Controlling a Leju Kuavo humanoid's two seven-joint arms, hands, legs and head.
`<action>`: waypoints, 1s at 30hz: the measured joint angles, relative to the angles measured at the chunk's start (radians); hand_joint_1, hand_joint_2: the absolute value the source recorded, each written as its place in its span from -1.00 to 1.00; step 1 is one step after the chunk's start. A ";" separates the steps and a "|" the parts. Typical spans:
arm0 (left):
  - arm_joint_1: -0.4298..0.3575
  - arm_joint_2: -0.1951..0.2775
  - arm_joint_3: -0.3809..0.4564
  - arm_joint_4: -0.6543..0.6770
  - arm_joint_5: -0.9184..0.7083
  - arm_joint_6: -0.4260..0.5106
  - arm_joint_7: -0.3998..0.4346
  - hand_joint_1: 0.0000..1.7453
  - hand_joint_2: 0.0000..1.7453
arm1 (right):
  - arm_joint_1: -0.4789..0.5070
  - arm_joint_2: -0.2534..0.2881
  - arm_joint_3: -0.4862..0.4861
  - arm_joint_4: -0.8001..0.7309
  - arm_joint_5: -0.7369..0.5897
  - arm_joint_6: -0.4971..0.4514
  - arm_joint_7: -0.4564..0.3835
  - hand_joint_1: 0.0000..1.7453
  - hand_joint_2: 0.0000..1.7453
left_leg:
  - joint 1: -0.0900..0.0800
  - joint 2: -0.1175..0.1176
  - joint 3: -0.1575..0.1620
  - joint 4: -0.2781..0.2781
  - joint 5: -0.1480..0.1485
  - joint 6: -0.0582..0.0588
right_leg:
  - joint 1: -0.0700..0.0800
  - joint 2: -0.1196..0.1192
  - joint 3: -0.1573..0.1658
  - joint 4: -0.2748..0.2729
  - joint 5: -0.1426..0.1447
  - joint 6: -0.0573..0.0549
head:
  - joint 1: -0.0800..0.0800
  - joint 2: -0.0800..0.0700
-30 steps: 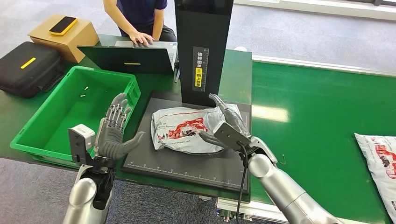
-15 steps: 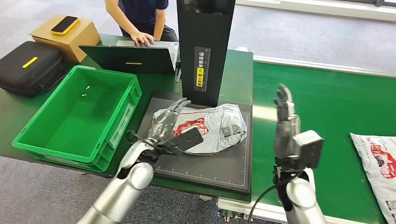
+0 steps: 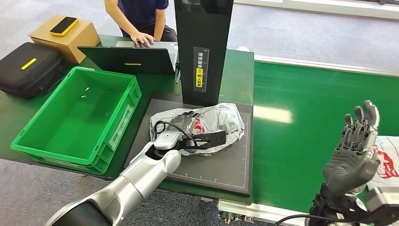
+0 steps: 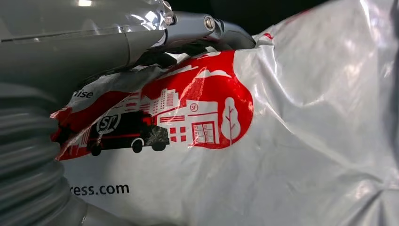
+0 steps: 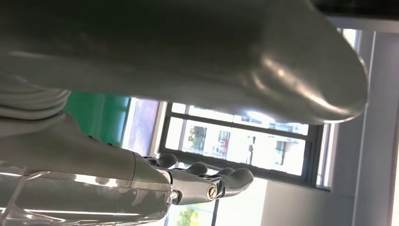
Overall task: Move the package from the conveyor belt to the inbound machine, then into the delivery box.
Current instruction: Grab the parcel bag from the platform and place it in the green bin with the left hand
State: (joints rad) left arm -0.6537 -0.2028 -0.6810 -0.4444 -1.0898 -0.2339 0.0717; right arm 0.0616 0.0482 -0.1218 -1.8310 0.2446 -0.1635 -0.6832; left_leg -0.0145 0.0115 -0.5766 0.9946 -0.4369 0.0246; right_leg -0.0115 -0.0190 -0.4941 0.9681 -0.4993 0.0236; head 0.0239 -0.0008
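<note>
The grey package (image 3: 223,121) with red print lies crumpled on the black plate of the inbound machine (image 3: 207,170), in front of its black column (image 3: 202,47). My left hand (image 3: 188,134) reaches across onto the package's near left side. In the left wrist view the thumb (image 4: 70,56) and fingers (image 4: 221,33) pinch a fold of the package (image 4: 282,141). My right hand (image 3: 355,153) is raised over the green conveyor belt (image 3: 306,117), palm up, fingers spread, holding nothing. The green delivery box (image 3: 75,117) stands left of the machine.
A second printed package (image 3: 387,165) lies on the belt by my right hand. Behind the box are a laptop (image 3: 127,59) with a person (image 3: 141,16) typing, a black case (image 3: 28,68), and a cardboard box (image 3: 66,34) with a phone on it.
My right hand let go of the package and pulled back right, rising over the belt. My left arm swung from beside the box onto the package and closed on it.
</note>
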 joint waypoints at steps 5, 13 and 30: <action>-0.028 0.002 -0.003 0.045 -0.011 -0.014 0.012 1.00 1.00 | 0.037 0.029 -0.021 -0.060 0.012 -0.014 0.001 -1.00 -1.00 | 0.000 0.001 0.000 0.000 0.000 0.000 | 0.000 0.001 0.000 0.001 0.000 0.000 | 0.000 0.000; -0.035 0.012 0.004 0.056 -0.014 0.102 -0.071 1.00 1.00 | 0.058 0.045 -0.049 -0.082 -0.014 0.002 0.009 -1.00 -1.00 | 0.000 0.001 0.001 0.000 0.000 0.000 | 0.000 0.001 0.001 0.001 0.000 0.000 | 0.000 0.000; 0.125 0.094 0.162 -0.394 -0.199 0.647 -0.198 1.00 1.00 | 0.028 0.050 -0.114 -0.078 -0.111 0.063 0.049 -1.00 -1.00 | 0.000 0.001 0.000 0.000 0.000 -0.001 | 0.000 0.002 0.000 0.001 -0.001 -0.001 | 0.000 0.000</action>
State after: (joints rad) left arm -0.5283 -0.1089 -0.5187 -0.8381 -1.2887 0.4126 -0.1262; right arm 0.0896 0.0980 -0.2362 -1.9086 0.1339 -0.1005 -0.6346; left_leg -0.0147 0.0128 -0.5767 0.9945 -0.4369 0.0239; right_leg -0.0115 -0.0170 -0.4945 0.9694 -0.4999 0.0227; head 0.0239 -0.0007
